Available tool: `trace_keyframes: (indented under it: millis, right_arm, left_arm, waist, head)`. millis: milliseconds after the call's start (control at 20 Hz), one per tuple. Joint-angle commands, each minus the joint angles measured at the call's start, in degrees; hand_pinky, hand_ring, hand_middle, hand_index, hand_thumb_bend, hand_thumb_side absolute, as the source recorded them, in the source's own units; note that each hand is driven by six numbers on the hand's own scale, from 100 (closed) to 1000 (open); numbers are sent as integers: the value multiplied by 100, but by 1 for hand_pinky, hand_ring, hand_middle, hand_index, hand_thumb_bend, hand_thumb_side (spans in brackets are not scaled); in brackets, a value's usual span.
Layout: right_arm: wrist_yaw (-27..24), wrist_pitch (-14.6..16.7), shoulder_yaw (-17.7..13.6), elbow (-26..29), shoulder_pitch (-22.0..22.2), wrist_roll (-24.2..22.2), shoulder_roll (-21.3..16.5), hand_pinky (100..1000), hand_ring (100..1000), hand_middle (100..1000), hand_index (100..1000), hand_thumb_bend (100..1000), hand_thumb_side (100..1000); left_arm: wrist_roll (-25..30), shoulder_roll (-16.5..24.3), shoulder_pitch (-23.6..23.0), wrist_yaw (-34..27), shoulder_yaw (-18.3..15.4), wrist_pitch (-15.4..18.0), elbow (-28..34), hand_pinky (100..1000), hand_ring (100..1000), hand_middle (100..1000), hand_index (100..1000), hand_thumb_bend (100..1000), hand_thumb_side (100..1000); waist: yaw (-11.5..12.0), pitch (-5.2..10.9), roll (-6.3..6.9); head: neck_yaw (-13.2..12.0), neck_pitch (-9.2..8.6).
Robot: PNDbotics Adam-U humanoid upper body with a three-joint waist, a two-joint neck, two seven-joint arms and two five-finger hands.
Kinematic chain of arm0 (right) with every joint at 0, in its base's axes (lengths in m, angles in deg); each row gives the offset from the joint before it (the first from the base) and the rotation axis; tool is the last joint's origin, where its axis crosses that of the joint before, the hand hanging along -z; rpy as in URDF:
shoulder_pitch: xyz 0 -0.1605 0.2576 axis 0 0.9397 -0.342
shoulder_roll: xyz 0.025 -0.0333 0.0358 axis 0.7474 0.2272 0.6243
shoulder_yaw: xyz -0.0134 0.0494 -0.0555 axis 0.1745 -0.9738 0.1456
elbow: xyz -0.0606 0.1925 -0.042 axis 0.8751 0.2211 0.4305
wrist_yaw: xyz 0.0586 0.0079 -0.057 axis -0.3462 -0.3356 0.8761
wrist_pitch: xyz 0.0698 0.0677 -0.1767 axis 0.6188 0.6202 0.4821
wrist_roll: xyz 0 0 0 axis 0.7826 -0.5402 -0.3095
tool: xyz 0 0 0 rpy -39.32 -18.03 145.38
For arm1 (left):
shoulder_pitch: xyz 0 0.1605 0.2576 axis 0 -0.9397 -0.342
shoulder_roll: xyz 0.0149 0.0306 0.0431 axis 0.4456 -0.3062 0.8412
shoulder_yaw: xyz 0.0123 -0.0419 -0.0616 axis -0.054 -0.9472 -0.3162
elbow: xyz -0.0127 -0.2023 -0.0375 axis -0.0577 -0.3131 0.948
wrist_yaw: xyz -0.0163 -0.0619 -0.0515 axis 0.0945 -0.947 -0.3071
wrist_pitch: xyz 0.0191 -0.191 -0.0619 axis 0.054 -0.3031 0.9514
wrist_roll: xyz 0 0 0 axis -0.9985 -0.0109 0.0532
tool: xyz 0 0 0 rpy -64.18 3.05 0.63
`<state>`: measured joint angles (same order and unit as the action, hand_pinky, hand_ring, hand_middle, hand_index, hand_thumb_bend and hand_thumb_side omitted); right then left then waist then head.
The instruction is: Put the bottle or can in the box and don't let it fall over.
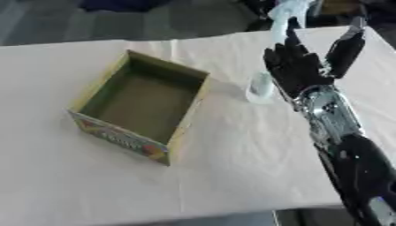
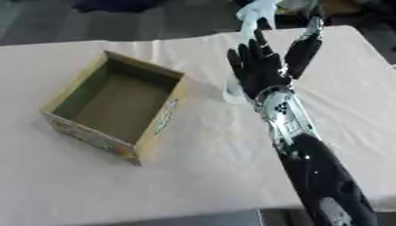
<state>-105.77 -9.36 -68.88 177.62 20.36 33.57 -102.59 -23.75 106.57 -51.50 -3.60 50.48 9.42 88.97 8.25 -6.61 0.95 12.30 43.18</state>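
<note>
Fingers spread straight and apart, the right hand point(image 1: 298, 66) is reaching in at upper right of the frame just beside a clear bottle point(image 1: 260, 87) standing upright right of the open box point(image 1: 185, 119) on the table point(image 1: 232, 176).

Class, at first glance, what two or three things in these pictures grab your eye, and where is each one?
The black right hand rises at the right with its fingers spread open. A clear bottle stands upright just left of it on the table's pale cloth. The open, empty cardboard box sits left of centre.
</note>
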Motion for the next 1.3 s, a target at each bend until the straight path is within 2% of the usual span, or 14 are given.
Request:
trace_keyframes:
  millis: [50, 600, 1300]
  right_arm:
    - [59, 27, -64, -5, -162, -53, -81, 100, 100, 100, 1000, 552, 912]
    - [82, 46, -93, -212, -330, -30, -143, 100, 100, 100, 997, 549, 913]
    - [367, 273, -264, -389, -452, 120, -279, 100, 100, 100, 999, 537, 901]
  left_arm:
    - [28, 97, 70, 4, -31, 16, 98, 782, 863, 860, 889, 768, 698]
    - [24, 74, 57, 3, -33, 17, 106, 782, 864, 861, 887, 764, 698]
    - [-1, 59, 24, 2, -57, 27, 112, 782, 865, 862, 888, 757, 699]
  waist:
    - [16, 25, 32]
    - [32, -3, 48]
    - [0, -31, 101]
  head:
    - [15, -40]
    - [12, -86]
    - [6, -175]
